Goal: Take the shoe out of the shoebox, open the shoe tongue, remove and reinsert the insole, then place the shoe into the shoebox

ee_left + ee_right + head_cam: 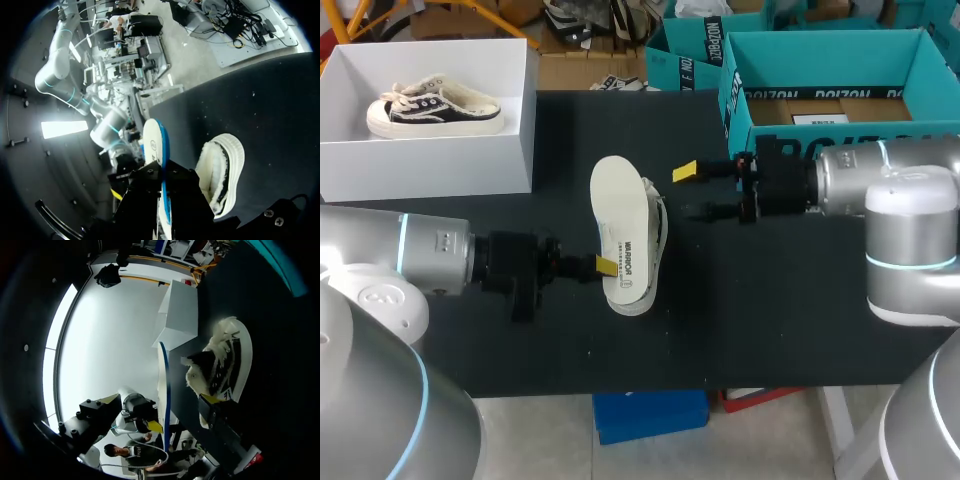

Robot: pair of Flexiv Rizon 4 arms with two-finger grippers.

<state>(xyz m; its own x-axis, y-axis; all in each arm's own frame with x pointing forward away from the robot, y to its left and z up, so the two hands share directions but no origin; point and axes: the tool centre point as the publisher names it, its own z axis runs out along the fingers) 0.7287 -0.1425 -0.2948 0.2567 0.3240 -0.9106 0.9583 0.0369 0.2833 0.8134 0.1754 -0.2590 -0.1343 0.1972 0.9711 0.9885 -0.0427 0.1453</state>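
In the head view the insole (620,228) covers most of the shoe (660,230); only a strip shows at its 3 o'clock side. One yellow tip of the left gripper (607,266) shows, the other is behind the insole, so its jaws probably clamp it. The shoebox (430,165) is cut off at 9 o'clock.

White insole (623,225) level, print up, over fleece-lined shoe (222,172) lying sideways; white shoebox (430,165) well apart.
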